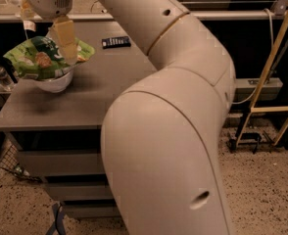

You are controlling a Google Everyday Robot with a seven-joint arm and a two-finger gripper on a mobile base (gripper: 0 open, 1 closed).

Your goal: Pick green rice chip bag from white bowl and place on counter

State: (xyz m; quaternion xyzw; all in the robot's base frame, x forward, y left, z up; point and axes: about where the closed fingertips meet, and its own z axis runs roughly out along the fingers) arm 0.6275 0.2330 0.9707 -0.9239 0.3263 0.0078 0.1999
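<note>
**Robot arm poised over chip bag in bowl**

The gripper (pixel 68 50) hangs over the right side of the green rice chip bag (pixel 38 58). The bag sits crumpled in the white bowl (pixel 56 81) near the left end of the counter (pixel 85 99) and spills past the rim.

A clean lift likely calls for a bite on a raised fold of the crinkly film, then a straight pull upward so the light bowl does not tip or slide. The bare surface between the bowl and the black remote (pixel 116 42) looks like the easiest place to set the bag down.

The gripper is open, but whether it touches the bag cannot be told. The bulky arm (pixel 173 131) hides the counter's right half, and the bag hides most of the bowl.
</note>
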